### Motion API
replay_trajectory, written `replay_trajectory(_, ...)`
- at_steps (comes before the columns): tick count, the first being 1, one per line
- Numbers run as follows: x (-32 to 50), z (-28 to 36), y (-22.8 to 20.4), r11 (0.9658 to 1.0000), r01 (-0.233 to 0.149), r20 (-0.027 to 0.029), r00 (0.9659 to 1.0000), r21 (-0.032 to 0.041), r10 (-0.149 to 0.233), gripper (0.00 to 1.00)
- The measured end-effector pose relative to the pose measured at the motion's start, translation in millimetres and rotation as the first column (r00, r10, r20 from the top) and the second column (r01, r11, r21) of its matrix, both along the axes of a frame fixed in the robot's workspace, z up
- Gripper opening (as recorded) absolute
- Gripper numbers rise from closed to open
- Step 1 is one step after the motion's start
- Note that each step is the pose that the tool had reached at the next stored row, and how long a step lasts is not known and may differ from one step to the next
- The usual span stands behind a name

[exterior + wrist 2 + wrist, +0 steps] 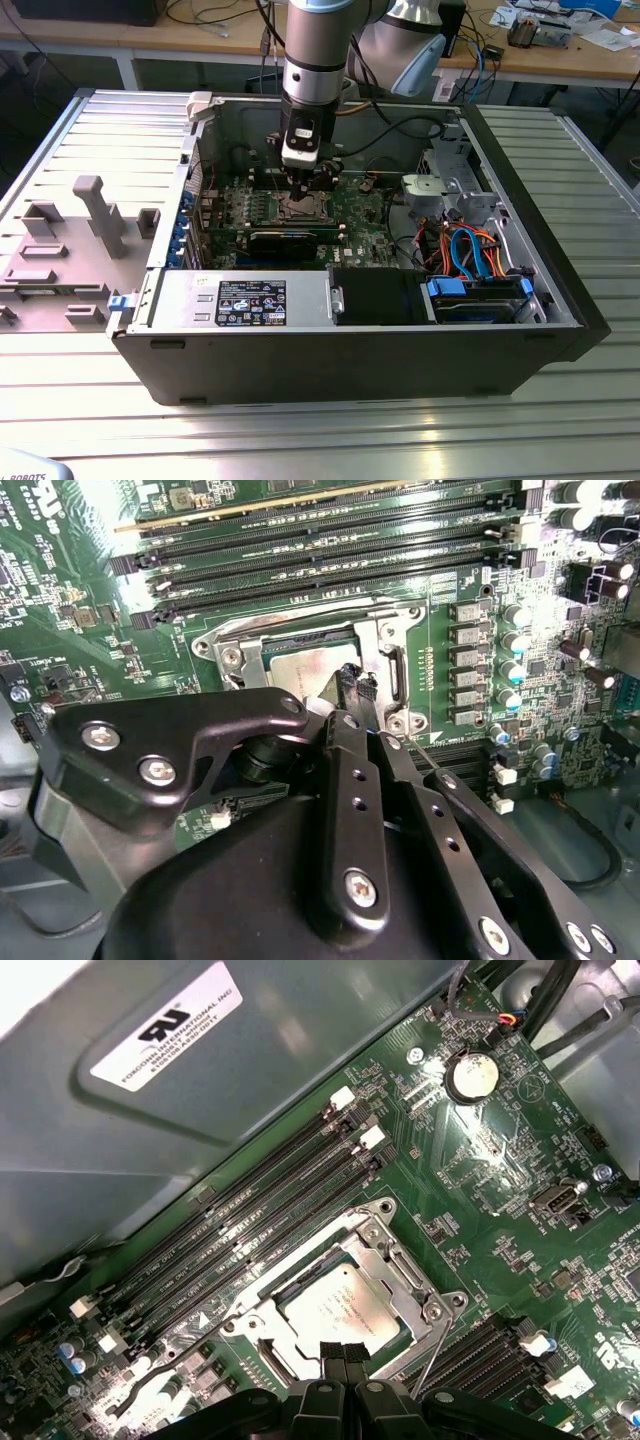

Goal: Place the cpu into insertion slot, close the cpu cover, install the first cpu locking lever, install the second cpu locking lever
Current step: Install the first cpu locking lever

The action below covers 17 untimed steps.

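The silvery-tan cpu [340, 1310] lies flat in the insertion slot [300, 210] on the green board. The silvery cpu cover [400, 1270] lies down around it like a frame, and the cpu's top shows through its window. My gripper [345, 1352] hangs straight over the socket with its two black fingertips pressed together, shut on nothing, the tips at the cover's edge beside the cpu [300, 670]. A thin wire locking lever [428, 1360] runs along one side of the cover [385, 655], close to the gripper [355, 685]. In the exterior view the gripper [303, 195] reaches down into the open case.
Several black memory slots [270, 1210] run beside the socket. A long black card [290, 243] lies just in front of it. The case walls [205, 150], a grey power box [240, 300] and cables with a blue drive bay [475, 270] on the exterior view's right hem in the board.
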<state>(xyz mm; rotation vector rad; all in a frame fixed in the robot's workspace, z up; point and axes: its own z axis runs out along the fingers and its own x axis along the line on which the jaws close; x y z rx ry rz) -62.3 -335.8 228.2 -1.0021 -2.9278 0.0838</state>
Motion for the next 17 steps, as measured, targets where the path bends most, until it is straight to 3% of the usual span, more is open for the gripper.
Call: replay_trajectory(17, 0.0, 0.0, 0.0, 0.9994, -0.034, 0.0000, 0.9994, 0.0000, 0.034, 0.11)
